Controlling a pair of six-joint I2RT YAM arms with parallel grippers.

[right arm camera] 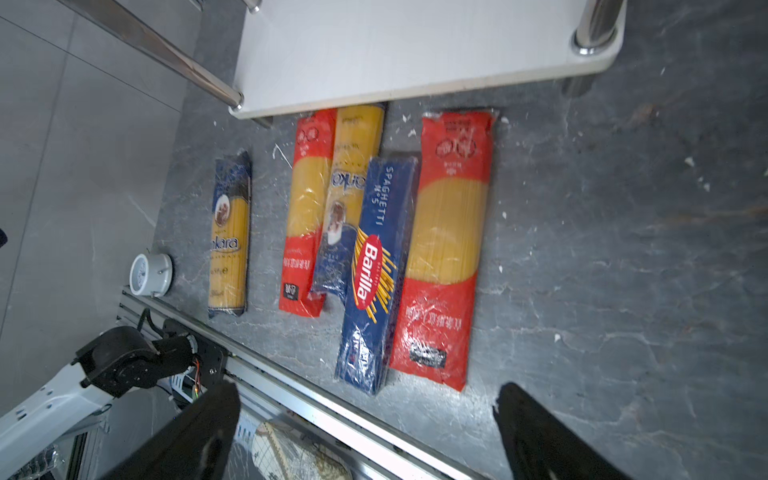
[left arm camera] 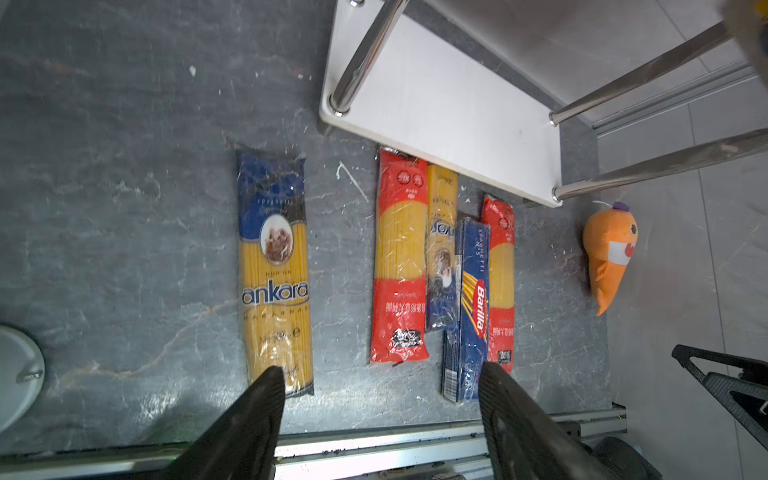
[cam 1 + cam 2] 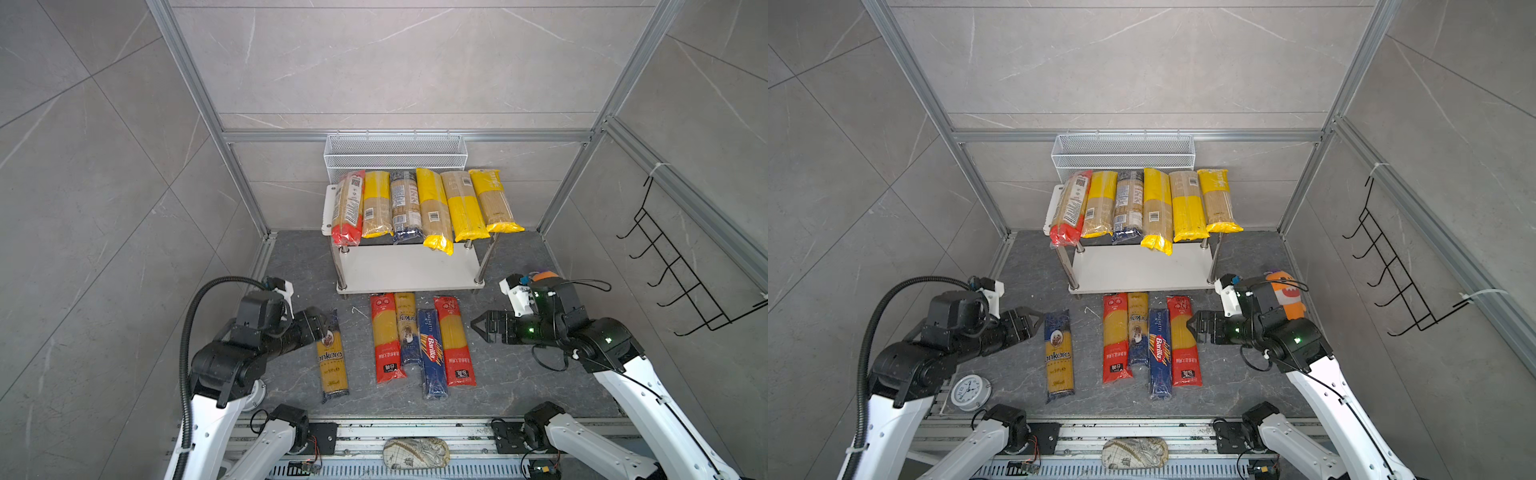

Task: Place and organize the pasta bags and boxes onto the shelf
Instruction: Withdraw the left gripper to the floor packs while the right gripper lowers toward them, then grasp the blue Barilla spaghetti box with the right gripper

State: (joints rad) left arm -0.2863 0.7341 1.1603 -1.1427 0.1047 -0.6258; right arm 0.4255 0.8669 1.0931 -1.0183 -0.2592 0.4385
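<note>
Slate base [image 3: 519, 374]: carries everything
Shelf [image 3: 407, 266]: rear centre, long side facing the arms; lower board bare
Mesh basket [image 3: 395, 151]: on the wall directly behind the shelf

Top board: six packs [image 3: 432, 208] side by side, lengthwise front to back, near ends overhanging the front edge. The fourth from the left sticks out farthest. A strip of board at the left end is uncovered

On the base in front of the shelf, four packs parallel and pressed together:
- red bag [image 3: 386, 336]
- blue-ended bag [image 3: 407, 328], edges overlapping its neighbours
- Barilla box [image 3: 432, 353], set nearest the arms
- second red bag [image 3: 453, 340]

Lone Ankara bag [image 3: 332, 357]: flat on the base, well left of that group

Left gripper [image 2: 382, 386]: jaws spread, nothing between them. It sits by the lone Ankara bag's far end, on the bag's left. Clearance is hard to judge, probably no contact

Right gripper [image 3: 478, 328]: jaws wide apart, empty, pointing at the second red bag from the right, not touching it

Plush [image 3: 1285, 295]: behind the right wrist
Clock [image 3: 971, 392]: near-left corner of the base
</note>
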